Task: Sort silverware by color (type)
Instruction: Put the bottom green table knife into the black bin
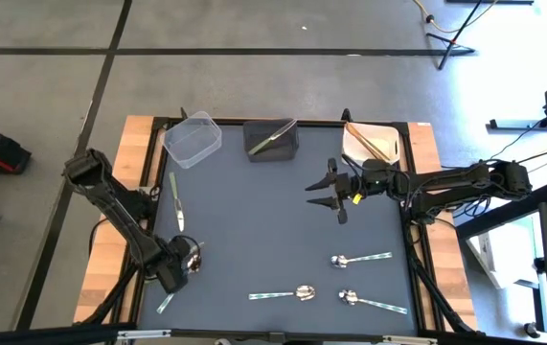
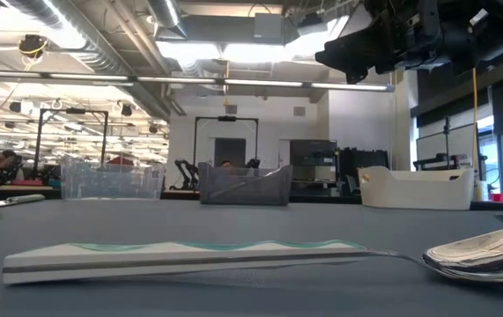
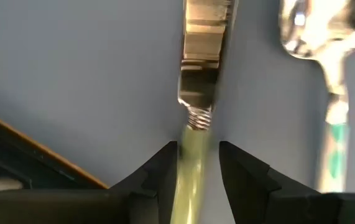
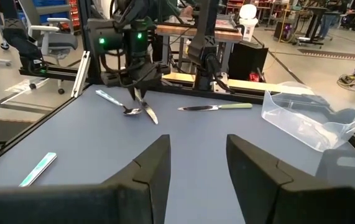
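Gray table (image 1: pixel 254 240), holding scattered spoons. Left gripper (image 1: pixel 179 273) open over a green-handled knife (image 3: pixel 193 143); right gripper (image 1: pixel 326 195) hovering, fingers spread.

Taking the dark bin (image 1: pixel 272 139) as landmark: I see bare mat (image 1: pixel 254 220) from its front edge down to the near row of three silver spoons (image 1: pixel 304 292), wide enough for passage. The clear bin (image 1: pixel 193 138) and white bin (image 1: pixel 373 142) flank it closely. The right gripper (image 1: pixel 328 194), fingers spread, hangs over the mat toward the white bin's side.
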{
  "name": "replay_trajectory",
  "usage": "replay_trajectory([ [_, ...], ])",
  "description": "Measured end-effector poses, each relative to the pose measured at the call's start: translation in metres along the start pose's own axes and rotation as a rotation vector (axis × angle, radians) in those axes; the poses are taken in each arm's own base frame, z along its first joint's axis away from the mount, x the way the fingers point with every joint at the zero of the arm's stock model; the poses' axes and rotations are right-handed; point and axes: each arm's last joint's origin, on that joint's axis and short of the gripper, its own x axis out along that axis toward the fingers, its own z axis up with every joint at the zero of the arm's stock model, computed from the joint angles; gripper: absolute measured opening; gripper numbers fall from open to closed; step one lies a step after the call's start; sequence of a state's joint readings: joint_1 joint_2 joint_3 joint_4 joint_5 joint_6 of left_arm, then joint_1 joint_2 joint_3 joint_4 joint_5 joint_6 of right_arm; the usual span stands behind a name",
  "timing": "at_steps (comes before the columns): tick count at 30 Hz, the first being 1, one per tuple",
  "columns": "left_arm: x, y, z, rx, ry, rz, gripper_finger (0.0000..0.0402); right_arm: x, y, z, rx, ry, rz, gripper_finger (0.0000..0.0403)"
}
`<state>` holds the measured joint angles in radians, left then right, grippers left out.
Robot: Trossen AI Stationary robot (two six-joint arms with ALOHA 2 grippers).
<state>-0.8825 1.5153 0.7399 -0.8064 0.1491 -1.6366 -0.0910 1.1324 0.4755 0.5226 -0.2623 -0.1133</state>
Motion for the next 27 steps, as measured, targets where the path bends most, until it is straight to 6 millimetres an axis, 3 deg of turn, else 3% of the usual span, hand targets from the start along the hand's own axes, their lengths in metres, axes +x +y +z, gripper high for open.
replay_trajectory([
  [10,0.0058,-0.0016,0.0004,0.055,-0.017,0.030,0.0108,0.0000,0.0000,0.0000,0.000,0.000,0.000,0.0144],
  [19,0.0061,-0.0001,0.0007,0.051,-0.028,0.048,0.0038,0.0000,0.0000,0.0000,0.000,0.000,0.000,0.0144],
  [27,0.0027,0.0031,0.0006,0.045,-0.030,0.044,0.0049,0.0000,-0.0005,0.0000,0.000,0.001,-0.017,0.0144],
])
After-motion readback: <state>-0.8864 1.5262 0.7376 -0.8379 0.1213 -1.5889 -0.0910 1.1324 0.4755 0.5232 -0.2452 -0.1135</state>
